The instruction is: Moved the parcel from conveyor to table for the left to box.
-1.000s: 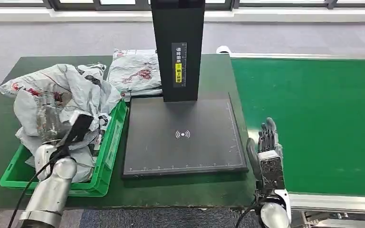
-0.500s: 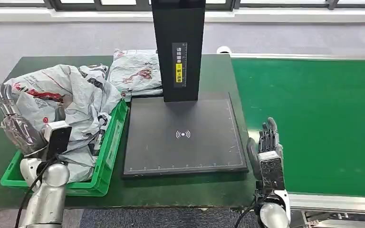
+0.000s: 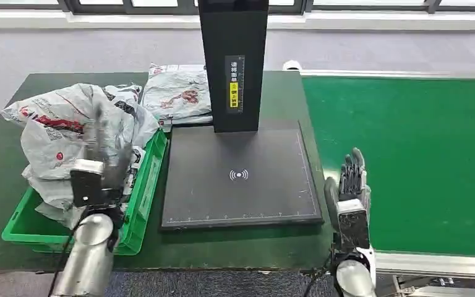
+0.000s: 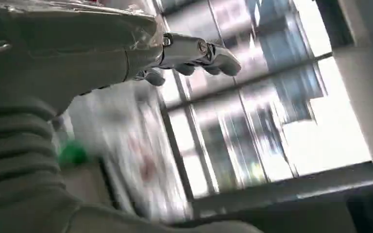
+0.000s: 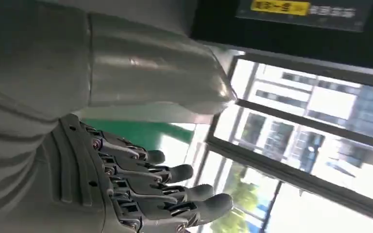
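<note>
- Far left in the head view: green plastic crate on the dark green table, heaped with crumpled grey plastic parcel bags printed in red.
- Just above that heap: left hand, raised over the crate, motion-blurred, fingers pointing up and away; nothing seen in its grasp.
- Left wrist view: same left hand against bright window panes, fingers stretched out with nothing in them; green smear of the crate and a pale blurred bag beside it, too smeared to read.
- Behind the crate, toward the windows: another flat grey printed parcel lying on the table, touching the foot of the black upright scanner column.
- Centre: black square scanning pad with a white wireless mark, flat on the table.
- Right of the pad: right hand, upright at the table's edge, fingers straight and slightly apart, holding nothing, well apart from all the parcels.
- Right wrist view: right hand with fingers extended side by side, the column's yellow label beyond.
- Far right: bright green conveyor belt.
</note>
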Tool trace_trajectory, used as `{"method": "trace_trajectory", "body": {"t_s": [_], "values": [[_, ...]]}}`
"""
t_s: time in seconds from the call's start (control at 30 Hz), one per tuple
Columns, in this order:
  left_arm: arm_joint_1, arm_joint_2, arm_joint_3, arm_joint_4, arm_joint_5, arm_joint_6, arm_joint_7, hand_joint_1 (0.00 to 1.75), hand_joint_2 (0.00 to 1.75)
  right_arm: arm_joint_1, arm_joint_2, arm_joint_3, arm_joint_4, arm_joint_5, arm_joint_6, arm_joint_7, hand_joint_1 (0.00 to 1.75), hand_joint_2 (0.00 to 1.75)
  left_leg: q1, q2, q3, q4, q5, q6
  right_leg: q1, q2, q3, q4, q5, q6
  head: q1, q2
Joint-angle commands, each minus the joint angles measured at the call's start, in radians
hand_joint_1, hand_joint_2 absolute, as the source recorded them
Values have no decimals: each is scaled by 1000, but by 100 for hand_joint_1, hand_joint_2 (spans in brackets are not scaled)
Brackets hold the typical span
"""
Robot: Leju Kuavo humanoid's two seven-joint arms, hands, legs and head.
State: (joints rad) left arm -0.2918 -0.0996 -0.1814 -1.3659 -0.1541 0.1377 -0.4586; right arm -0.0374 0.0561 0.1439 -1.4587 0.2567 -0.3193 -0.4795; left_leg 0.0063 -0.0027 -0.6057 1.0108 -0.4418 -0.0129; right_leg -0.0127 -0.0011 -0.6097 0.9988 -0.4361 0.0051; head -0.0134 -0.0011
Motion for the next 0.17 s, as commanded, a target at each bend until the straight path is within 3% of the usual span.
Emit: {"method": "trace_trajectory", "body": {"t_s": [0.03,0.17], "values": [[-273,-134,-330,497,33,35,-33,0,175,-248,53,164,320,15,-102,-3,0,0,0,-1,1,0,2,0,0,-1,2,-1,2,1,0,0],[-294,-149,-333,545,54,50,-64,0,175,-248,51,179,334,3,-126,-7,0,0,-1,-2,3,-2,4,2,0,-1,4,-3,3,1,0,0]]}}
